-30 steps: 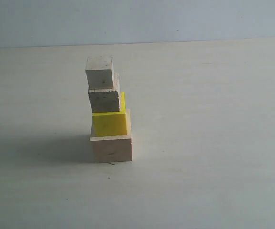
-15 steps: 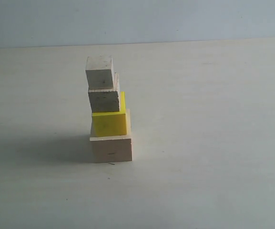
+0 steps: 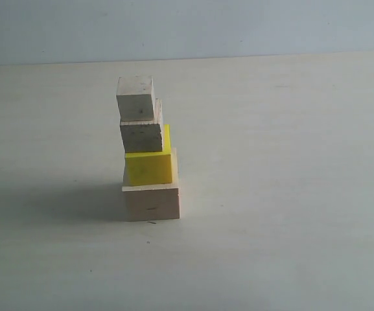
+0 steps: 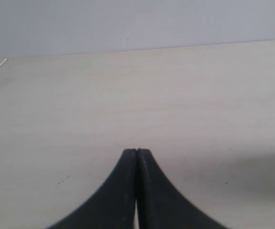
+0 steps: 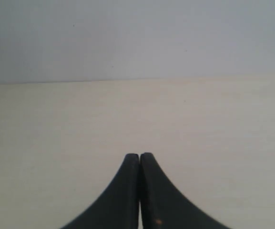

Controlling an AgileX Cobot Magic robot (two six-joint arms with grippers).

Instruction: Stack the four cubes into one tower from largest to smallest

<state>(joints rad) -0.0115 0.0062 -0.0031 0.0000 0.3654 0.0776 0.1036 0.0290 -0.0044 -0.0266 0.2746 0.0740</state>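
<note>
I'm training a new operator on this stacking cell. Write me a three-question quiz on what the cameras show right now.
1. True or false: the yellow cube sits directly on the largest pale cube.
2. Multiple choice: how many cubes does the tower hold? A) two B) three C) four
3. Fill in the blank: the left gripper and the right gripper are both ____ and hold nothing.

Key: 1 true; 2 C; 3 shut.
</note>
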